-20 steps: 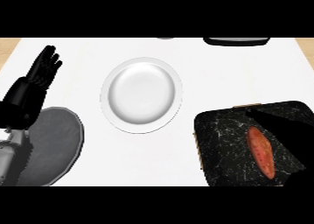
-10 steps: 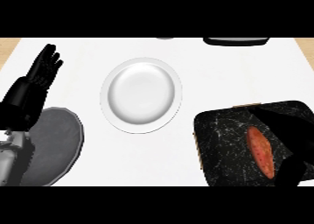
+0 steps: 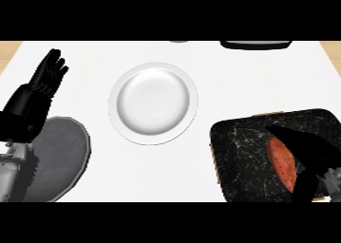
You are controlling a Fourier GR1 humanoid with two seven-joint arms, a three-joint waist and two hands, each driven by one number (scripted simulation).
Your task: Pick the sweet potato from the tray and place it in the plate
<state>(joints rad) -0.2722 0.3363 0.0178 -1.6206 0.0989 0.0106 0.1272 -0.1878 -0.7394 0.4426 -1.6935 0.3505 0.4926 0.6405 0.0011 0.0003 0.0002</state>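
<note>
Lying on the dark tray (image 3: 236, 152), the sweet potato (image 3: 281, 161) is not yet grasped, because the right robot hand (image 3: 309, 152) only spreads released fingers beside it, while the white plate (image 3: 124, 118) waits.

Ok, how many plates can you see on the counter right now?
1: the white oval plate sits mid-counter, left of the black speckled tray. A dark object at the far edge is cut off, so I cannot tell what it is.

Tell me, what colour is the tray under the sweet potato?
The tray is black with thin white marbled streaks, seen in the head view.
</note>
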